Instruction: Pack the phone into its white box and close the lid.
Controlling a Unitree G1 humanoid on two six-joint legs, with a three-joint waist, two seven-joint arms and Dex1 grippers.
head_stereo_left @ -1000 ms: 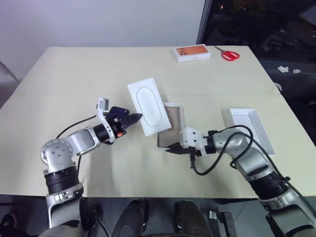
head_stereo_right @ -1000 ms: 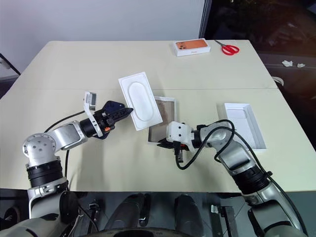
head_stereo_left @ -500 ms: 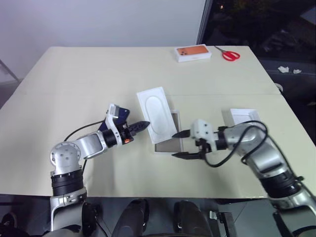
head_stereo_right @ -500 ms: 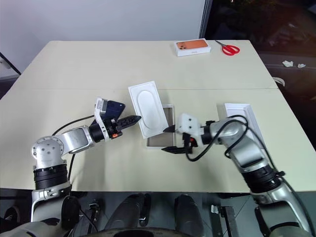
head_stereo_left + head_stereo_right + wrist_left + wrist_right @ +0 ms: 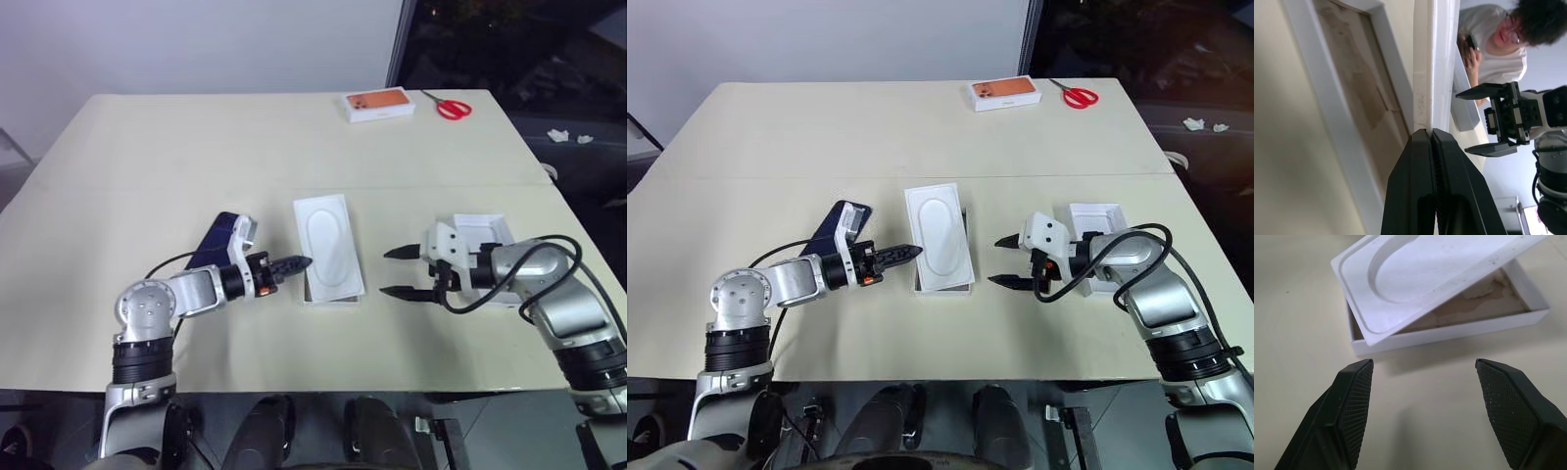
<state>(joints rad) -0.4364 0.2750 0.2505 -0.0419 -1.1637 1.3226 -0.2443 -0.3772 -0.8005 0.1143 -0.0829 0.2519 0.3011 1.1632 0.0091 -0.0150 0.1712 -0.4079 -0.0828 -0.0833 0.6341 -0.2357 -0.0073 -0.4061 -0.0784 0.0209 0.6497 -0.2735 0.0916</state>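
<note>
One white box [image 5: 315,294] (insert [image 5: 329,245] apparently tilted).

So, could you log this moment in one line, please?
left hand: shut on insert | insert: tilted over white box | right hand: open, empty

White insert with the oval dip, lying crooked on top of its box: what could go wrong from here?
1. The insert rests askew over the white box, pinched at its edge by the left gripper. Let go like this, it may not drop in flat, and the phone would sit too high for a lid.
2. The phone lies right beside the left arm; a sideways swing could knock it.
</note>
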